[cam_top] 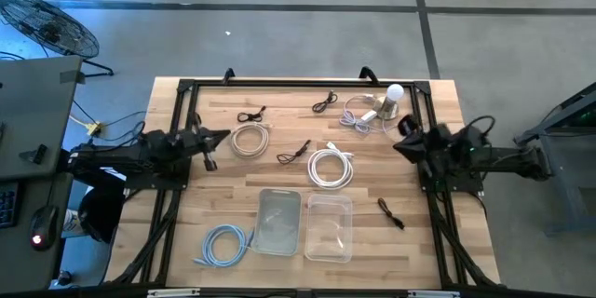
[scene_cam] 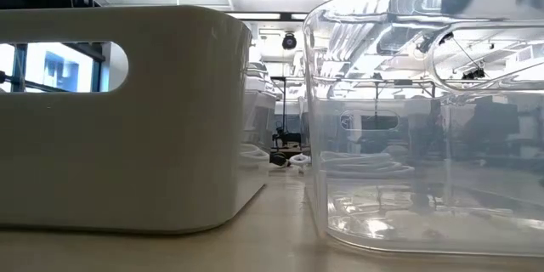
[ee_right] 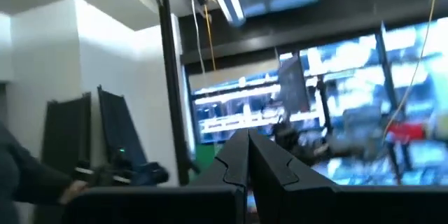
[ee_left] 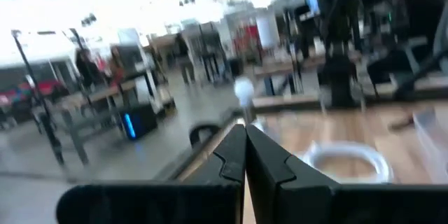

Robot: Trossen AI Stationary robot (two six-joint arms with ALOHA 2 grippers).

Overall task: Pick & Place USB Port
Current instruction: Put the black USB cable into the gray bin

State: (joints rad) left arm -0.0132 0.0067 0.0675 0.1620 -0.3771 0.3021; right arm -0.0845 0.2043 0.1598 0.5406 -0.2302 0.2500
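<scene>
In the high view several coiled cables lie on the wooden table: two white coils [cam_top: 250,140] [cam_top: 331,168], a blue coil [cam_top: 226,244] and small black cables [cam_top: 294,153] [cam_top: 389,212]. A white plug-like adapter [cam_top: 389,101] with a thin pale cable [cam_top: 358,115] sits near the far right corner. My left gripper [cam_top: 222,136] hovers at the table's left side, shut, just left of the first white coil, while its wrist view shows the other one. My right gripper [cam_top: 399,145] hovers at the right side, shut, near the adapter. Both are shut on nothing [ee_left: 245,159] [ee_right: 248,155].
Two bins stand side by side at the near middle: a frosted white one [cam_top: 277,221] [scene_cam: 119,119] and a clear one [cam_top: 329,227] [scene_cam: 425,119]. A black frame [cam_top: 298,84] runs around the table's edges. Coils and small black cables lie on the wood between the two arms.
</scene>
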